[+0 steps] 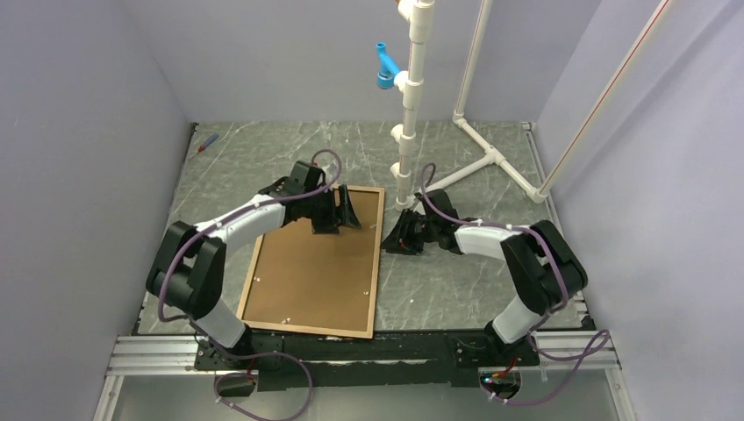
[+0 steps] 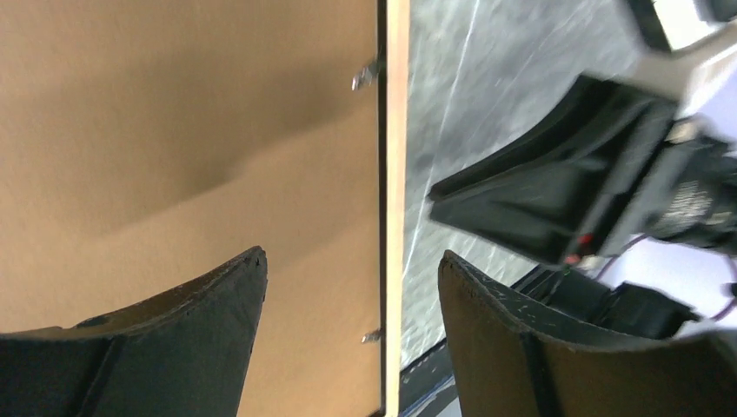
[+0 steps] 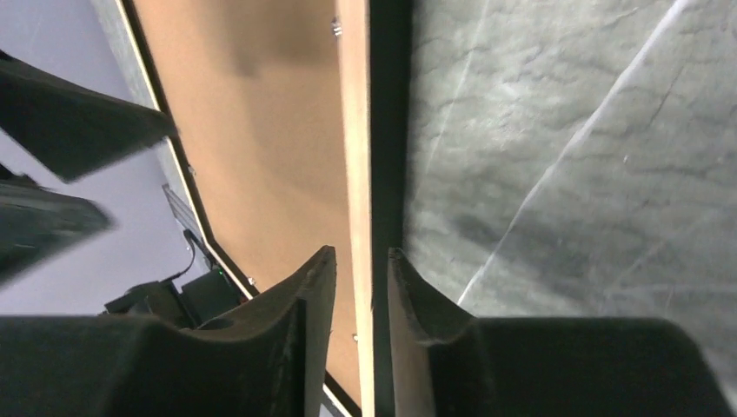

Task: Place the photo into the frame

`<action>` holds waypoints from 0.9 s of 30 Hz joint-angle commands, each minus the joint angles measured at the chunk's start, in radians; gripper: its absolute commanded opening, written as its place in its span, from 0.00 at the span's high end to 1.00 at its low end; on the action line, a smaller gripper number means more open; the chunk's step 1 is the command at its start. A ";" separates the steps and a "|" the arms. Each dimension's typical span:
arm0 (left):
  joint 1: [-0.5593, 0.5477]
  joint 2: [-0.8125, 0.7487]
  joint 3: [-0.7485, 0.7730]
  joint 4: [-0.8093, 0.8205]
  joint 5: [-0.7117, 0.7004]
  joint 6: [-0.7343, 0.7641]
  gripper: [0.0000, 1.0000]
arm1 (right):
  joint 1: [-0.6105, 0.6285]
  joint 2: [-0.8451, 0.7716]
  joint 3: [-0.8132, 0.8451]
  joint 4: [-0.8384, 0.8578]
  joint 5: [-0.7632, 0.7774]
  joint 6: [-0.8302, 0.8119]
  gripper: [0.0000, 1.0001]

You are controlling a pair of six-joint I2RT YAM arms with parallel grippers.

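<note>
While the frame lies flat on the grey marbled tabletop, left of centre, its brown backing board fills the opening from rail to rail. Photo: not visible in any view; probably under the board, but cannot confirm. Rails are thin, pale wood, square-edged, with a dark inner lip. The board is matte, fibrous and flat, with small metal tabs along the right rail. Left gripper hangs over the far part of the board, just inside the right rail, fingers spread wide and holding nothing. Right gripper sits low at the right rail toward the far corner, its two fingers straddling the rail with little room either side; the view is too oblique to tell whether they pinch the wood or only bracket it. Handling judgement: the frame is light, stiff along a rail but liable to rack if lifted by one corner, and it will slide easily on the smooth top. Best hold is across a rail, mid-length, with the other arm steadying. The print would be thin, floppy and crease-prone; take it at an edge.
</note>
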 commanded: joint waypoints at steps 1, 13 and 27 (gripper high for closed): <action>-0.089 -0.090 -0.041 -0.165 -0.161 0.056 0.24 | 0.002 -0.134 -0.017 -0.081 0.051 -0.043 0.67; -0.421 0.040 0.124 -0.320 -0.404 -0.029 0.31 | -0.078 -0.342 -0.131 -0.218 0.055 -0.084 0.67; -0.548 0.255 0.258 -0.424 -0.615 -0.005 0.69 | -0.194 -0.410 -0.166 -0.257 0.003 -0.125 0.67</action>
